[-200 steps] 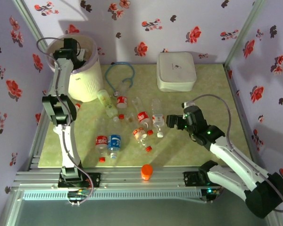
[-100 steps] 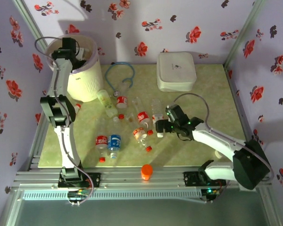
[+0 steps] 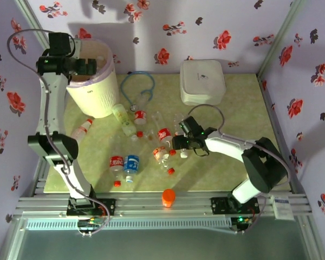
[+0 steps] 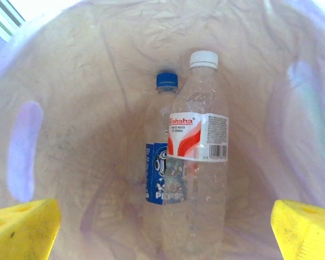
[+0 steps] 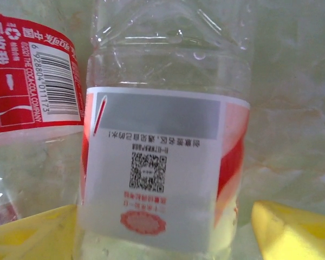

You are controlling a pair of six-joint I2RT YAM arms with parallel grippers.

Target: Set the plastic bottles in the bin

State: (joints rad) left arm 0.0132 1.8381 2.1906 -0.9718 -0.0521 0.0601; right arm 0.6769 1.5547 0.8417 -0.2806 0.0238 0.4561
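Leftmost, at about ten o'clock on the marbled green mat (image 3: 233,108), stands the bin (image 3: 95,100), a ribbed cream cylinder with a crinkled lilac bag folded over its rim. Inside it, on the wrinkled film, two clear plastic bottles lie side by side: a blue-capped bottle (image 4: 160,162) with a blue label and, touching it at its three o'clock, a white-capped bottle (image 4: 197,162) with a red-and-white label.

Toward the centre and down to seven o'clock, the loose bottles (image 3: 131,163) lie scattered on their sides, transparent, with red, blue or yellowish labels. A rounded-square white box (image 3: 202,81) sits at one o'clock, and an orange knob (image 3: 168,197) sits at six.

The left arm stands tall from its base and bends over at the wrist. The left gripper (image 3: 95,66) hangs above the bin's mouth, its yellow fingers (image 4: 21,230) spread wide with nothing between them.

The right arm lies low, its forearm stretched toward nine o'clock. The right gripper (image 3: 180,144) is down at the mat, its jaws apart on either side of a glossy white-and-red labelled bottle (image 5: 162,173). A sliver of mat shows between that bottle and the right-hand finger. A red-labelled bottle (image 5: 27,81) presses against it at nine o'clock.
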